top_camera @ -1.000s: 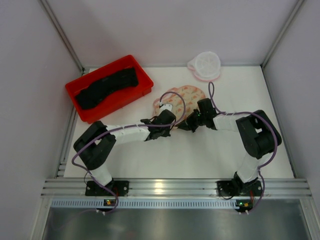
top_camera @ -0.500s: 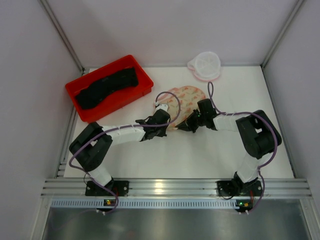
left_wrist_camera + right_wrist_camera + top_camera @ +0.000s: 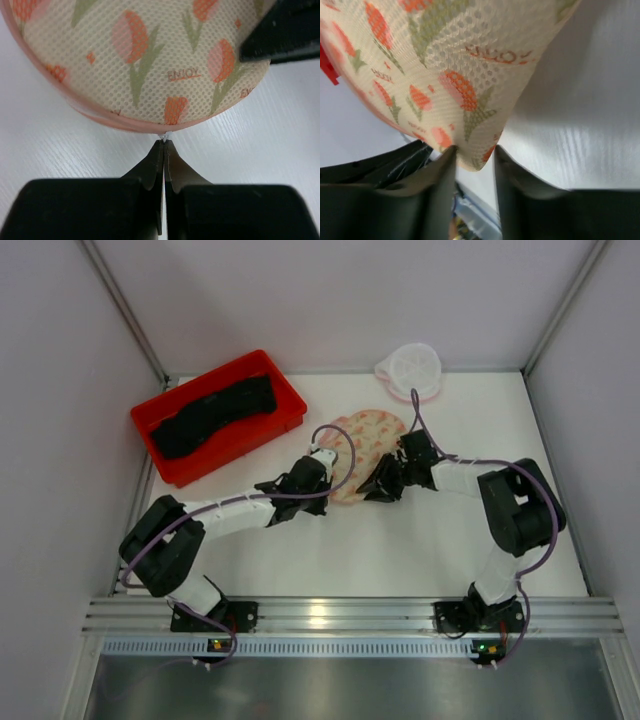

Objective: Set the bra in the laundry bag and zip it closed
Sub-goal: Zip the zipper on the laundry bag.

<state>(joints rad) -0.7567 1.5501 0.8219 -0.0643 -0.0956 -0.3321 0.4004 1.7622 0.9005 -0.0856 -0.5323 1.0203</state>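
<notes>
Just now: L pincer [image 3: 164, 145] clenched at pink rim of peach patterned piece [image 3: 150, 65], can't tell if anything pinched. R pincer [image 3: 475, 160] eased apart, fabric edge loose betw. jaws. It's the laundry bag, so work on it has begun. Bra [image 3: 210, 412] in red bin [image 3: 240, 445], far L. White piece [image 3: 412, 368] at far edge, R. Open bench [image 3: 400, 540] near arms; side walls close.

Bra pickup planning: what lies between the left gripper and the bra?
Top view: bare white table, then the near wall of the red bin; the bra lies inside.
</notes>
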